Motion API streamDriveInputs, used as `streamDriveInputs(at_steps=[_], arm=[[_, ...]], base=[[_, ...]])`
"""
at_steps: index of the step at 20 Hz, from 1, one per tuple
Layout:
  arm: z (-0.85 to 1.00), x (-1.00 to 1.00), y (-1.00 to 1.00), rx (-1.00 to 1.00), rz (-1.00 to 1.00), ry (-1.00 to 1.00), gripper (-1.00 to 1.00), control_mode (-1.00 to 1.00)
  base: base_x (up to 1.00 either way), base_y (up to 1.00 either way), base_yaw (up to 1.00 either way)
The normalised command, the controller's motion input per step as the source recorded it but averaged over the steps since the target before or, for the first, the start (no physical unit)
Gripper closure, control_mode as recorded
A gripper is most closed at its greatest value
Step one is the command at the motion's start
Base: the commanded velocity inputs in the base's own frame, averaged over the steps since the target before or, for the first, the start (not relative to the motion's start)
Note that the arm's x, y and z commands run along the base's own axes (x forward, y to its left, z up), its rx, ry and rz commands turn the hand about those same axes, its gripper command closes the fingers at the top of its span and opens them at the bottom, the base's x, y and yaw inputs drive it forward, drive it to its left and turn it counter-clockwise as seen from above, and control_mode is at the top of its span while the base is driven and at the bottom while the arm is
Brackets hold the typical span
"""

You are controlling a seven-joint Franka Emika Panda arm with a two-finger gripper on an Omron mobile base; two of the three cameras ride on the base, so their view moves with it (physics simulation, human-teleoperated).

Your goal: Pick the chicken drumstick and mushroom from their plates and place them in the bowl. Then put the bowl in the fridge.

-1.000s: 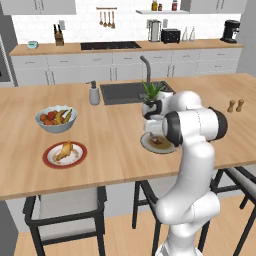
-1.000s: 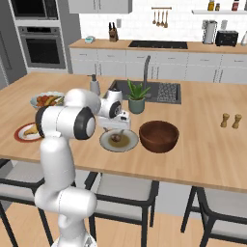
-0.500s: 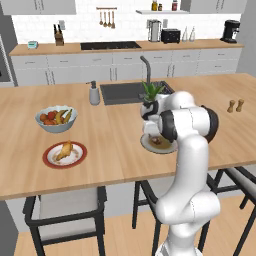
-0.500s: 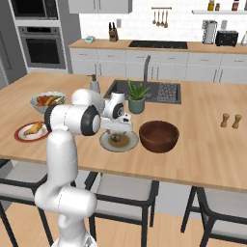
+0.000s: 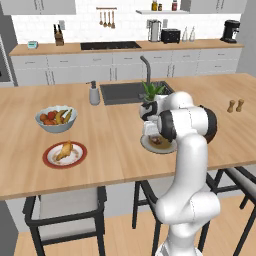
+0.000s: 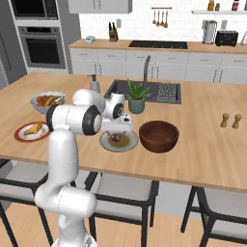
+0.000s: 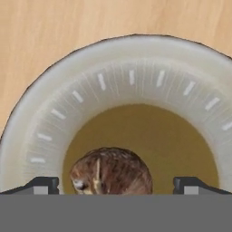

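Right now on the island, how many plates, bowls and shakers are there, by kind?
Plates: 2, red-rimmed plate and olive-grey plate
Bowls: 2, wooden bowl and fruit bowl
Shakers: 2, shakers
Total: 6

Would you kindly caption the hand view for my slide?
Open claw poised over the mushroom on the olive-grey plate.

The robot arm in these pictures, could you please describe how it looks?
The arm is glossy white, built of thick rounded segments with dark grey to black joint rings. Its hand is a white block with a small dark patch, and its two fingertips are small, dark and squared.
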Motion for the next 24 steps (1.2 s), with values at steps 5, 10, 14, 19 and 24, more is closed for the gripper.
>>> streamDriveInputs(at_steps=[5,10,14,19,24], arm=[[-0.05,-0.15,0.00,0.00,0.24,0.00,-1.00,-1.00],[-0.21,-0.15,0.00,0.00,0.12,0.01,-1.00,-1.00],[-0.43,0.00,0.00,0.00,0.14,0.00,-1.00,-1.00],[-0.45,0.01,0.02,0.00,0.16,-0.03,1.00,-1.00],[-0.21,-0.15,0.05,0.00,0.14,-0.03,1.00,-1.00]], base=[[0.00,0.00,0.00],[0.00,0.00,0.00],[0.00,0.00,0.00],[0.00,0.00,0.00],[0.00,0.00,0.00]])
